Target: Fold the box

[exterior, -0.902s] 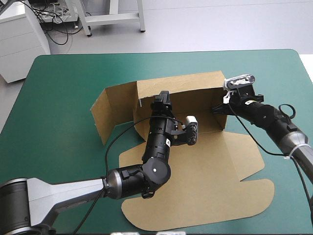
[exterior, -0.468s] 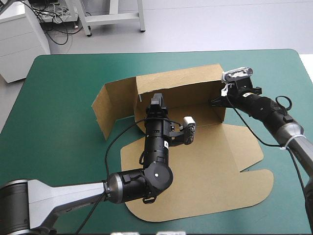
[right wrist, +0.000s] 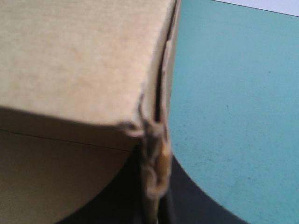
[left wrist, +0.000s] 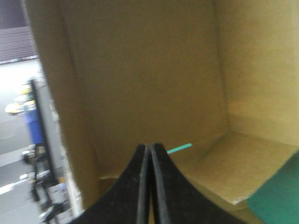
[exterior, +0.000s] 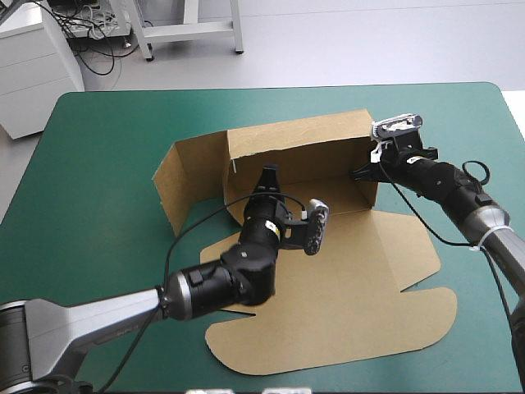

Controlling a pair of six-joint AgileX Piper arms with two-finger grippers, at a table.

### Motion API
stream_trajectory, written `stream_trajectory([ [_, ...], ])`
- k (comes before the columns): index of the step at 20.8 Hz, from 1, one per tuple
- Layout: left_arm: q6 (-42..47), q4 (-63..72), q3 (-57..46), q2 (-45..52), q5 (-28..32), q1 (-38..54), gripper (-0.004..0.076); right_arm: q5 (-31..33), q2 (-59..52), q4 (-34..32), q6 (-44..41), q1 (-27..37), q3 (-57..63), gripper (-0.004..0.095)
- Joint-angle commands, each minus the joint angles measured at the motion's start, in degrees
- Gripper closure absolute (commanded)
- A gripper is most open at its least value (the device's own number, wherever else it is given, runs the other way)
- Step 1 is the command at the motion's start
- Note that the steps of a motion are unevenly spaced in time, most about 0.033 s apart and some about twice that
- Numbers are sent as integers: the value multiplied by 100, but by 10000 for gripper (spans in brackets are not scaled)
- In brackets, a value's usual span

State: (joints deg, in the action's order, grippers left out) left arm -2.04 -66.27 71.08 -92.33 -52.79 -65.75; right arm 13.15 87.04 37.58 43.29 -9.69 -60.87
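High view: the box point(exterior: 328, 279) sits central on the tabletop point(exterior: 107, 131), lid flat nearest. Left jaws, closed empty, point into its back-left corner, probably to crease it. Beyond, right jaws pinch the right wall's corner, holding it upright.

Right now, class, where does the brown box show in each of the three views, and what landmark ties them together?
High view: the box lies mid-table, back wall raised, lid flat.
Left wrist view: its inner walls fill the picture ahead of the shut left gripper.
Right wrist view: its end-wall edge sits clamped in the right gripper.
Shared landmark: the teal-green cover.
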Motion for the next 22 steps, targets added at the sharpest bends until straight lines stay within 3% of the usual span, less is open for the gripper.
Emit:
stream_trajectory([
  [1, -1550, 1987, 989, 346, 11, 596, 743, -105, -220, -10, -4, -3, -229, 931],
  [2, -2060, 3088, 1605, 346, -257, 1175, 743, -105, -220, -10, -4, -3, -229, 931],
  [6, -2343, 5521, 3107, 346, -784, 3302, 744, -105, -220, -10, -4, -3, -229, 931],
  [10, -2304, 6921, 3410, 346, -829, 4775, 756, -105, -211, -10, -4, -3, -229, 931],
  [14, -2200, 8894, 3020, 262, -1197, 7283, 756, -125, -211, -10, -4, -3, -229, 931],
  [16, -2200, 9362, 2557, 238, -1336, 8006, 756, -125, -211, 2, -12, -3, -229, 931],
  [22, -2556, 10378, 785, 238, -877, 9080, 756, -91, -211, 2, -66, -3, -229, 931],
])
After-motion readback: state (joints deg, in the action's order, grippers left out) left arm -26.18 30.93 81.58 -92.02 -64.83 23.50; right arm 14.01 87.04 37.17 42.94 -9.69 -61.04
